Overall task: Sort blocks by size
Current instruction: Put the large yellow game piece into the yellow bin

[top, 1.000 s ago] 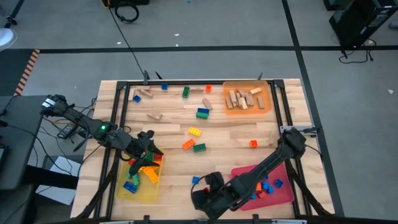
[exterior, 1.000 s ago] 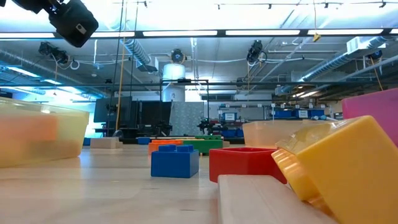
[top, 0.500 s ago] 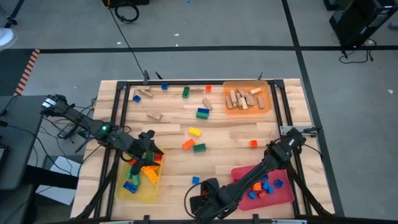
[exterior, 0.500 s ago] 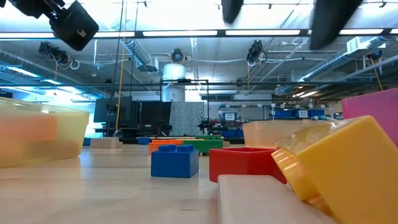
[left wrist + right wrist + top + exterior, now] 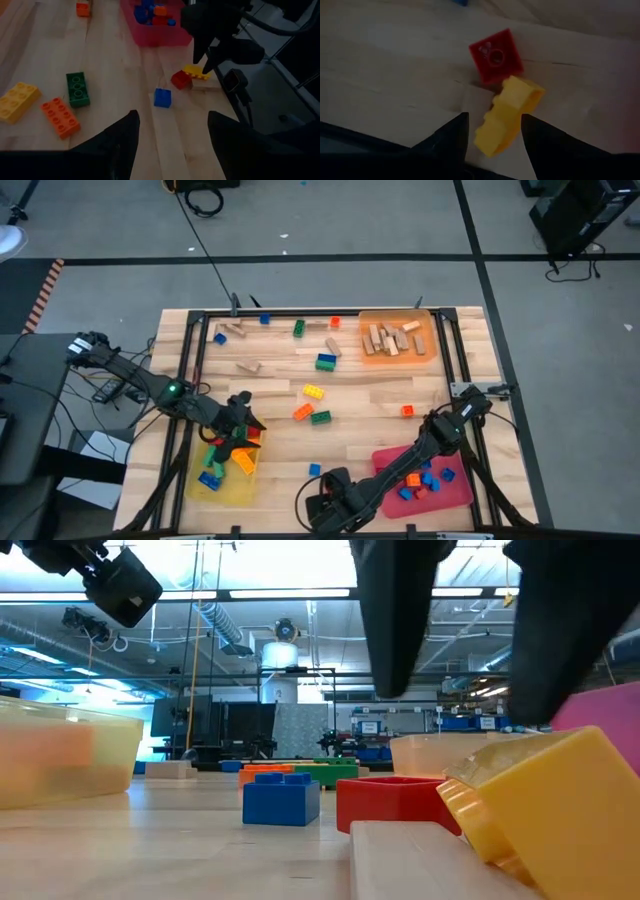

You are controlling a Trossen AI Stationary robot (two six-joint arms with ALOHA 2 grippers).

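1. Because it leans tilted against a tan wooden block [image 5: 202, 83], touching the small red brick [image 5: 496, 55], the yellow brick [image 5: 509, 116] at the table's near edge looks likely to skid or tip if nudged; it is probably light, hard and slick, best pinched across its flat side walls.
2. The right gripper [image 5: 492, 131] hangs directly over that yellow brick, fingers parted to either side with nothing between them.
3. The right arm reaches low across the pink tray [image 5: 456, 493] to the near edge, wrist turned downward.
4. The left gripper [image 5: 236, 420] hovers over the yellow tray [image 5: 222, 490] of larger bricks, fingers spread and empty.
5. A blue brick [image 5: 162, 97] sits just beside the cluster; other blocks lie scattered mid-table.
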